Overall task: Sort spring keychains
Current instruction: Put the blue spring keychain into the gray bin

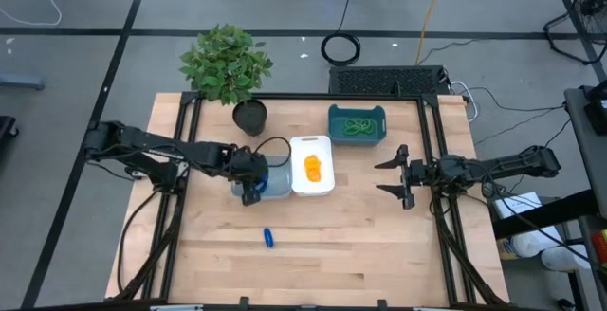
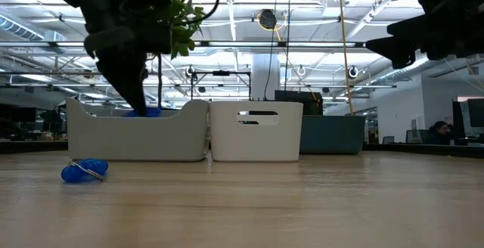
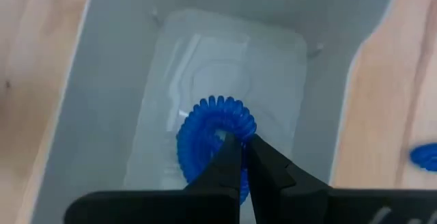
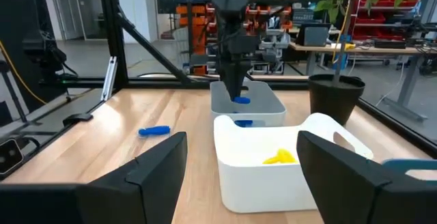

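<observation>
A blue spring keychain (image 3: 217, 118) hangs in my left gripper (image 3: 244, 147), over the inside of the grey tray (image 3: 89, 80) left of the table's middle. Another blue keychain (image 1: 269, 238) lies on the bare wood nearer the front edge. Orange keychains (image 1: 313, 167) lie in the white tray (image 1: 296, 164), which stands against the grey one. Green ones (image 1: 358, 126) fill the teal tray (image 1: 332, 126) farther back. My right gripper (image 1: 394, 176) waits open and level at the table's right side, facing the trays. My left gripper pinches the blue keychain's coil (image 3: 229, 130) between its two fingertips, on the side of the ring nearest the fingers. The fingers (image 4: 234, 87) slant steeply down from the table's left side. The keychain (image 4: 240, 100) hangs below the tips, above the grey tray's floor.
A potted plant (image 1: 228, 64) stands at the back left, close behind the grey tray. A black frame (image 1: 432, 150) runs along the table's left, right and far sides. The near half of the wooden top holds only the loose blue keychain.
</observation>
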### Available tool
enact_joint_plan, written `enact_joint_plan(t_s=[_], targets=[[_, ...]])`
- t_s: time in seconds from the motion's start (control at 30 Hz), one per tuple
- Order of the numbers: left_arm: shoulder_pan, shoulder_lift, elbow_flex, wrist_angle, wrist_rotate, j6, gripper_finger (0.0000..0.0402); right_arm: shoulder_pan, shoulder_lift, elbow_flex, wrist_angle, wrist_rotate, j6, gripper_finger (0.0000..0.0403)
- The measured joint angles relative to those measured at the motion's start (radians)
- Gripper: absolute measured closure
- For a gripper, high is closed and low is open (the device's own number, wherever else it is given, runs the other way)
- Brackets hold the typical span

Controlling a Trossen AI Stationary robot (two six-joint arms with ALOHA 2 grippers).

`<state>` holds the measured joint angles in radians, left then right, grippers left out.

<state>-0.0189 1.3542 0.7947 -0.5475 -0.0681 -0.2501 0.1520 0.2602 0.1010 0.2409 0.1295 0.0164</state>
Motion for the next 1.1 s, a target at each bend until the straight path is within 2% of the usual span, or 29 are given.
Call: enact_joint_plan(t_s=[0.23,0.63,0.8,1.03,1.1], targets=[[-0.005,0.042,0.0,-0.053,0.012,-0.029,0.0395,0.0,-0.058,-0.029,-0.009,0.005,0.002,0.014],[-0.008,0.053,0.0,-0.092,0.019,-0.053,0.0396,0.0,-0.26,-0.033,-0.221,0.181,0.029,0.014],[-0.008,0.097,0.0,-0.093,0.022,-0.06,0.0396,0.0,-0.249,-0.033,-0.246,0.307,0.036,0.014],[0.002,0.147,0.0,-0.082,0.024,-0.048,0.0394,0.0,-0.214,-0.034,-0.252,0.313,0.062,0.014],[0.01,0.149,0.0,-0.081,0.029,-0.049,0.0378,0.0,-0.207,-0.035,-0.252,0.312,0.079,0.014]])
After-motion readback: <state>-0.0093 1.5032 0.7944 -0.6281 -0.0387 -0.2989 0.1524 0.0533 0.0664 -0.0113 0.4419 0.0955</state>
